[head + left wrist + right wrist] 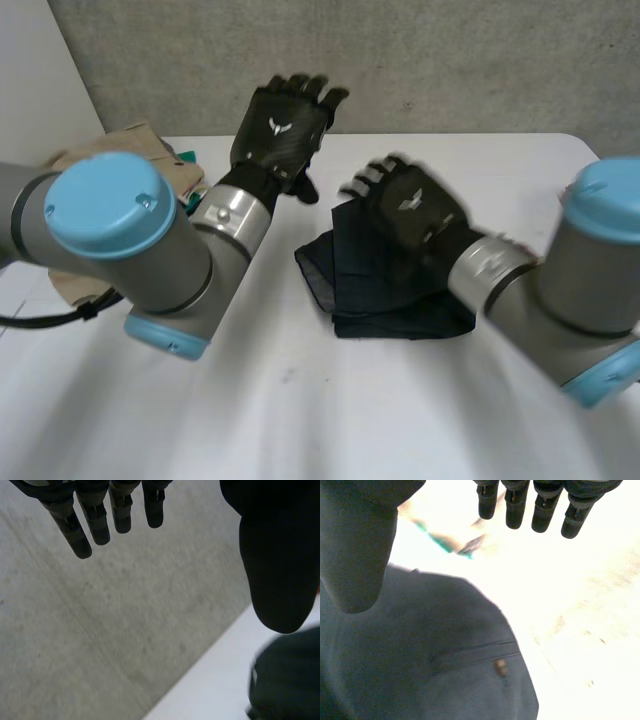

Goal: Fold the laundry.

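Observation:
A dark navy garment (372,292) lies folded into a small block in the middle of the white table (330,420). My right hand (408,205) hovers over its far part, open, fingers straight and holding nothing. In the right wrist view the garment (440,675) lies under the palm, showing a pocket seam and a brown button (500,666); the fingers (514,510) reach past its edge. My left hand (278,125) is raised above the table's far edge, open and empty, left of the garment. The left wrist view shows its straight fingers (75,530) against the wall, with the garment (290,680) beyond the thumb.
A pile of beige laundry (135,150) with something green (188,157) in it sits at the table's far left, behind my left arm. A grey wall (450,60) runs along the table's far edge. Bare table lies in front of the garment.

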`<action>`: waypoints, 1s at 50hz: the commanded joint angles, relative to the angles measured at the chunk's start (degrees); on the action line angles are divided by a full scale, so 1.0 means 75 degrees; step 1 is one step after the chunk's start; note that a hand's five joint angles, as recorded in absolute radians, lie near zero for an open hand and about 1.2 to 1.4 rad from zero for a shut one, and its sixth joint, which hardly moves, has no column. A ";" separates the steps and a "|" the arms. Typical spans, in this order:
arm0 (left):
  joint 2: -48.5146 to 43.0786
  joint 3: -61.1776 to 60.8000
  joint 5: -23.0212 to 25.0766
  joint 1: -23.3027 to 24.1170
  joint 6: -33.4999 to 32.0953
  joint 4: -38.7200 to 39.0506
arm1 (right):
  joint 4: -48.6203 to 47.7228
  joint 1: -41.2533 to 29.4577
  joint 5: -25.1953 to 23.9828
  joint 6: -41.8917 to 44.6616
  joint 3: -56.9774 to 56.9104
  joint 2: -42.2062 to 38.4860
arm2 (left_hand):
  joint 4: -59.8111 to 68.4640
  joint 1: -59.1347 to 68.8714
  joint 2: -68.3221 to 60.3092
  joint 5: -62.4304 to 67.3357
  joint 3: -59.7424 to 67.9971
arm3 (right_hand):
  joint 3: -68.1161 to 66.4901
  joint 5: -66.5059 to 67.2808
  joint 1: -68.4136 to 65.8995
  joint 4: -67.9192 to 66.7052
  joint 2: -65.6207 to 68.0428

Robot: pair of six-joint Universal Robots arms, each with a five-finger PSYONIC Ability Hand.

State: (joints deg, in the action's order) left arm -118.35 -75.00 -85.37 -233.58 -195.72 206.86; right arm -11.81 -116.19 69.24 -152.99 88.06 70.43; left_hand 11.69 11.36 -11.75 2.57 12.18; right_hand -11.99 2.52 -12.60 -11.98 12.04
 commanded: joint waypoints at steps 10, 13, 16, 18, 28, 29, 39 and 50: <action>-0.2359 0.3038 0.0145 0.1109 0.0619 -0.0966 | 0.1797 0.2085 0.0049 -0.2640 -0.1088 -0.0132 | -0.0129 -0.0086 0.0137 -0.0247 -0.0195 | 0.0265 -0.0336 0.0347 0.0265 -0.0272; -0.2944 0.3460 0.0051 0.1203 0.0631 -0.1446 | 0.2113 0.2039 0.0026 -0.2581 -0.1533 -0.0565 | -0.0040 0.0003 0.0048 -0.0157 -0.0106 | 0.0265 -0.0336 0.0347 0.0265 -0.0272; -0.3250 0.3649 -0.0089 0.1238 0.0631 -0.1775 | 0.2418 0.2039 -0.0045 -0.2581 -0.2025 -0.1104 | -0.0039 0.0004 0.0047 -0.0157 -0.0105 | 0.0265 -0.0336 0.0347 0.0265 -0.0272; -0.3403 0.3719 -0.0323 0.1238 0.0631 -0.2010 | 0.2594 0.2038 -0.0068 -0.2570 -0.2295 -0.1385 | -0.0039 0.0004 0.0047 -0.0157 -0.0105 | 0.0265 -0.0336 0.0347 0.0265 -0.0272; -0.3614 0.3848 -0.0933 0.0923 0.0269 -0.3098 | 0.3754 0.2027 -0.0103 -0.1892 -0.3702 -0.3084 | -0.0017 0.0026 0.0025 -0.0134 -0.0083 | 0.0265 -0.0336 0.0347 0.0265 -0.0272; -0.3638 0.3848 -0.0933 0.0864 0.0187 -0.3216 | 0.3824 0.2015 -0.0092 -0.1577 -0.3772 -0.3271 | -0.0017 0.0026 0.0025 -0.0134 -0.0083 | 0.0265 -0.0336 0.0347 0.0265 -0.0272; -0.3814 0.3743 -0.0980 0.0734 -0.0670 -0.4073 | 0.3848 0.1863 0.0213 -0.0226 -0.3914 -0.3789 | -0.0017 0.0026 0.0025 -0.0134 -0.0083 | 0.0265 -0.0336 0.0347 0.0265 -0.0272; -0.2972 0.3731 -0.0840 0.0758 -0.0647 -0.4202 | 0.3626 0.1816 0.0354 -0.0179 -0.3668 -0.2630 | -0.0151 -0.0108 0.0159 -0.0268 -0.0217 | 0.0265 -0.0336 0.0347 0.0265 -0.0272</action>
State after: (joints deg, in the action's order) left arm -145.38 -46.88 -92.20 -228.06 -201.24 175.17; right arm 16.50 -102.43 71.69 -154.04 59.08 44.70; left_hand 11.68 10.84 -11.75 2.56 12.18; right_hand -11.99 2.51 -11.03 -11.98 11.44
